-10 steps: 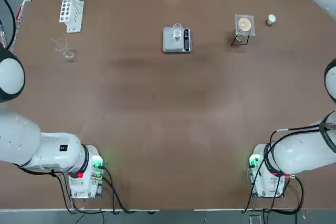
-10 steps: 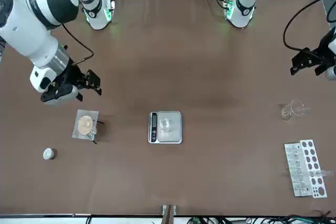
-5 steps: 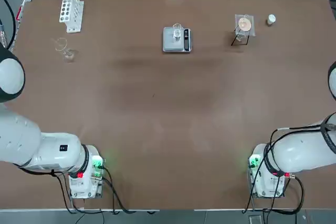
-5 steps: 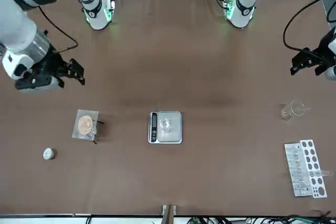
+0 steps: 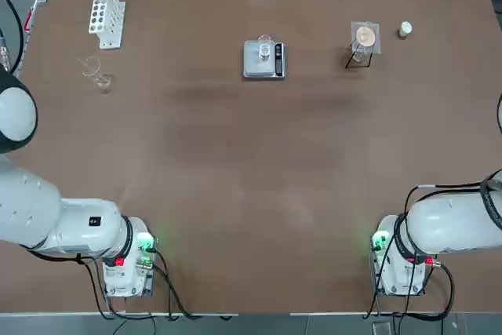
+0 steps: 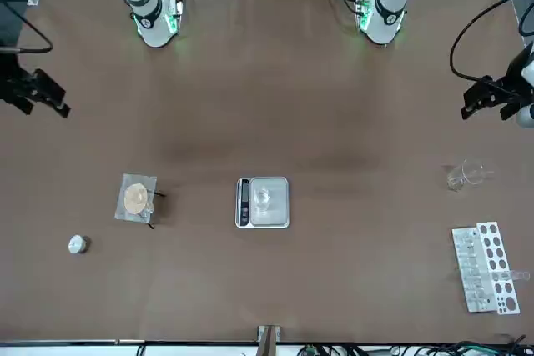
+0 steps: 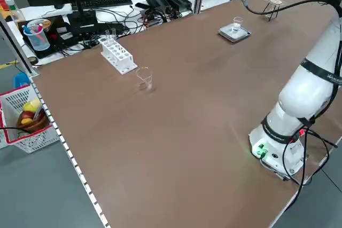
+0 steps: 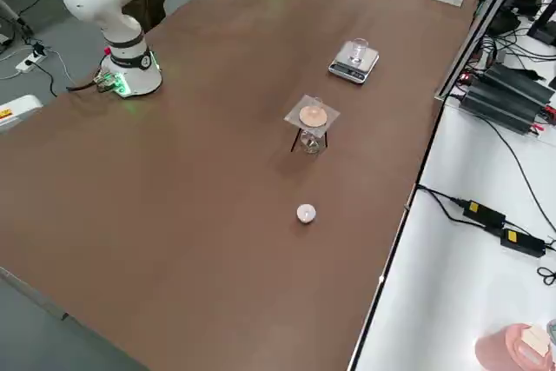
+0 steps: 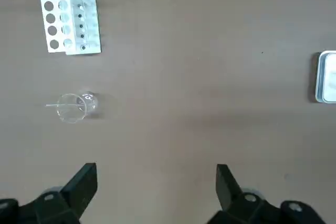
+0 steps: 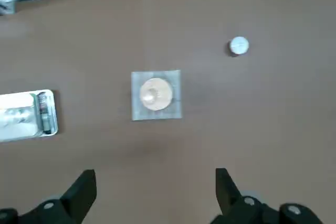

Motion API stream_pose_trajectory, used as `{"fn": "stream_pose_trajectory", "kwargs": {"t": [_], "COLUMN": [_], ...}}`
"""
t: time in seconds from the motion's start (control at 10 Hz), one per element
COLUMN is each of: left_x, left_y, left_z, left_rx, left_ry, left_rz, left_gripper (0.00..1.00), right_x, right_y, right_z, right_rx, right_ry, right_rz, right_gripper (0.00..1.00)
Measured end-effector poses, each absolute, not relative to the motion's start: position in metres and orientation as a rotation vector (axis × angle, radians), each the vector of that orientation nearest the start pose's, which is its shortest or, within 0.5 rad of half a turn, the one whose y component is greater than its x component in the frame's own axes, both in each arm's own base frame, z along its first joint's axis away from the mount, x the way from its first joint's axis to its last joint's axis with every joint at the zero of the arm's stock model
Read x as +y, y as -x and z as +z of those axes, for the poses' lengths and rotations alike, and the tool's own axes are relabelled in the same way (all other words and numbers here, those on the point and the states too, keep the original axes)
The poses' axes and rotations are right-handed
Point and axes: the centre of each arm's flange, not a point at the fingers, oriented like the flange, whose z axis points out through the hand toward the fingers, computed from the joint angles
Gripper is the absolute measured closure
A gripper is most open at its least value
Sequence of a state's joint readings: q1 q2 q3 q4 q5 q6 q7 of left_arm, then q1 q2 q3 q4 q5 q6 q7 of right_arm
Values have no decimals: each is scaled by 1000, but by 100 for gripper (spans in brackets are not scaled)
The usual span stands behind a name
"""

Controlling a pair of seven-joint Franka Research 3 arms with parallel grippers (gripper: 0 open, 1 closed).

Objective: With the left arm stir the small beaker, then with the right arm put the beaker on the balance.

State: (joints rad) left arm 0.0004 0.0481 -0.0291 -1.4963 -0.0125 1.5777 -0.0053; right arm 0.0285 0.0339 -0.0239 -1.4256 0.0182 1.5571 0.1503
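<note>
The small beaker [image 5: 264, 48] is a tiny clear glass standing on the plate of the silver balance [image 5: 275, 61], at the middle of the table's far side; both also show in the front view, the beaker [image 6: 263, 198] on the balance [image 6: 278, 213]. My right gripper [image 6: 40, 104] hangs open and empty high over the table's right edge, well away from the balance. In its wrist view the right gripper [image 10: 155, 173] has wide jaws. My left gripper [image 6: 486, 106] is open above the far left area, and in its wrist view the left gripper [image 9: 156, 170] holds nothing.
A larger spouted glass vessel [image 5: 98, 74] with a rod in it stands at the far left, beside a white test-tube rack [image 5: 105, 15]. Right of the balance are a clear stand with a tan disc [image 5: 364, 38] and a small white cap [image 5: 405, 30].
My right gripper has swung away from the clear stand toward the table's right edge, leaving the top view. The left arm, beaker and balance have not moved.
</note>
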Motion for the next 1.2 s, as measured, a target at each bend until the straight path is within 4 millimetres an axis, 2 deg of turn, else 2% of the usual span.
{"fn": "stream_pose_trajectory", "kwargs": {"t": [0.3, 0.5, 0.8, 1.0, 1.2], "left_x": [-23, -22, -22, -22, -22], "left_y": [-570, -570, -570, -570, -570], "left_z": [634, 634, 634, 634, 634], "left_rx": [54, 50, 50, 50, 50], "left_ry": [3156, 3156, 3156, 3156, 3156], "left_rz": [-53, -53, -53, -53, -53], "left_gripper": [0, 0, 0, 0, 0], "right_x": [-22, -38, -40, -37, -36], "right_y": [-550, -544, -548, -546, -541], "right_z": [677, 663, 642, 645, 648], "right_rx": [289, 285, 275, 268, 181], "right_ry": [3113, 3132, 3157, 3157, 3165], "right_rz": [-132, -102, -101, -108, -108], "right_gripper": [0, 0, 0, 0, 0]}}
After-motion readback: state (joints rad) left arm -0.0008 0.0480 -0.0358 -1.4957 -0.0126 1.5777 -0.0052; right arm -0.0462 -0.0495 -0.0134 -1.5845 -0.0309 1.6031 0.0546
